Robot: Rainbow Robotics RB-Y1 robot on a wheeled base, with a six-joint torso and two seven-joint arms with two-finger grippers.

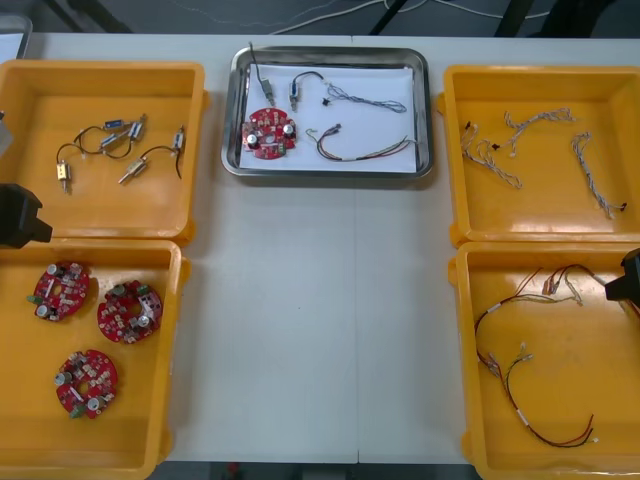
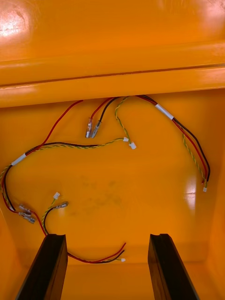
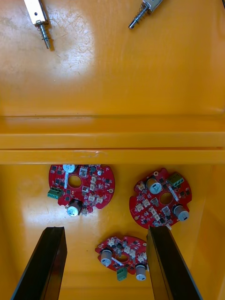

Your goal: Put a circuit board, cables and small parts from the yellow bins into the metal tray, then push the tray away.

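Note:
The metal tray (image 1: 232,110), white inside, stands at the table's far middle. It holds a red circuit board (image 1: 268,133), two small metal parts (image 1: 293,95) and thin cables (image 1: 365,148). My left gripper (image 1: 18,215) hovers at the left edge over the wall between the two left bins. In its wrist view the left gripper (image 3: 105,232) is open above three circuit boards (image 3: 82,187), holding nothing. At the right edge my right gripper (image 1: 628,278) is over the near right bin. Its wrist view shows the right gripper (image 2: 107,236) open above red and yellow cables (image 2: 70,145).
The far left yellow bin (image 1: 100,75) holds small metal parts (image 1: 110,145). Three boards lie in the near left bin (image 1: 170,350). Twisted blue and white cables (image 1: 590,165) lie in the far right bin (image 1: 455,150). Bare table runs between the bins, in front of the tray.

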